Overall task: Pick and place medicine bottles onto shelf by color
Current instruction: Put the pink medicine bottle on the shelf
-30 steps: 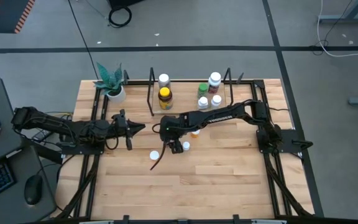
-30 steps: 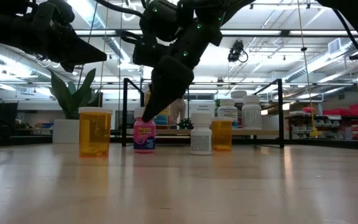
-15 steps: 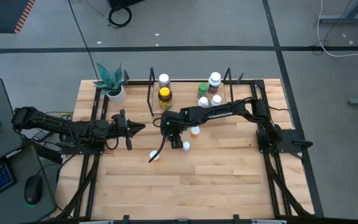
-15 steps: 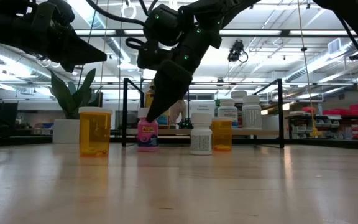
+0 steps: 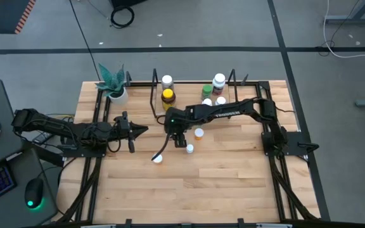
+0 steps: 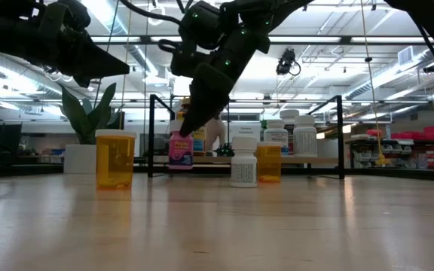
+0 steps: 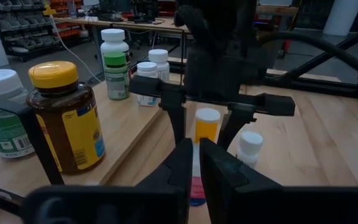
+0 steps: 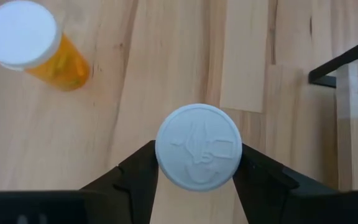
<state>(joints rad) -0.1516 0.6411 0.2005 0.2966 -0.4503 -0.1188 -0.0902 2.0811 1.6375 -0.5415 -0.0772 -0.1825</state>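
My right gripper [image 5: 177, 131] is shut on a pink medicine bottle [image 6: 180, 149] with a white cap, just in front of the shelf [image 5: 192, 106]. The shelf's black end frames [image 5: 154, 96] hold a pale board off the table. On that board stand an amber bottle with a yellow lid [image 5: 168, 96], a green-capped bottle [image 5: 206, 90] and several white-capped ones. On the table stand an orange bottle [image 5: 199, 133], a small white bottle [image 5: 189, 148] and another orange bottle [image 5: 158, 158]. My left gripper [image 5: 141, 131] hovers shut to the left, holding nothing. My right gripper pinches the pink bottle's white cap [image 8: 198, 147] between its two fingers [image 8: 135, 171], one on each side of the cap's rim. The fingers come from above, pointing down. The bottle hangs upright below them, lifted clear of the table.
A white pot with a green plant [image 5: 114, 85] stands at the far left corner. Black rails [image 5: 97, 120] run along both table sides. Bare wood lies across the near half of the table [image 5: 220, 183]. A desk with a keyboard and mouse [image 5: 33, 193] sits left of the table.
My right gripper has carried the pink bottle from the middle of the table toward the far edge and the shelf, raising it off the wood. The bottle stays upright in the hold. My left arm has kept still.
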